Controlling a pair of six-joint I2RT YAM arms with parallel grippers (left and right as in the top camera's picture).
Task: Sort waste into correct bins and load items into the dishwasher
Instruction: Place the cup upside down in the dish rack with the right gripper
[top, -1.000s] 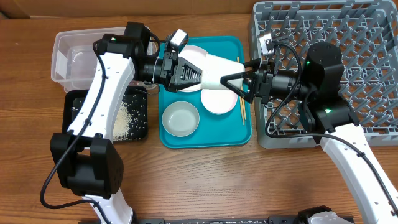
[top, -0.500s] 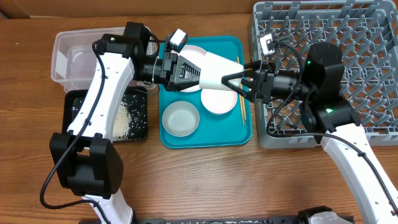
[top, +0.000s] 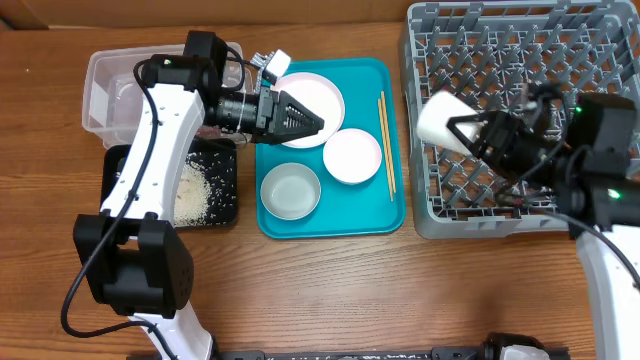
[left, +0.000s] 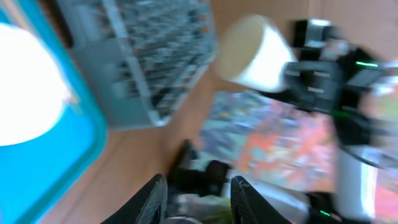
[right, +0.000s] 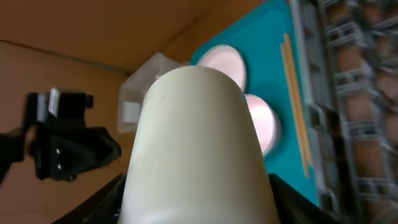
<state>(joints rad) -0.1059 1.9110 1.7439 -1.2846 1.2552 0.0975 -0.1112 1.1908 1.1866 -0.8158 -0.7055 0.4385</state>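
My right hand (top: 465, 131) is closed around the white cup (top: 438, 117). It holds the cup on its side above the left part of the grey rack (top: 560, 60), at the far right corner of the tabletop (top: 330, 290). My left hand (top: 308, 118) hangs open and empty over the plate (top: 328, 95), near the far edge.

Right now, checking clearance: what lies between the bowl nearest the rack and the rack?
Two chopsticks on the teal tray, seen overhead.
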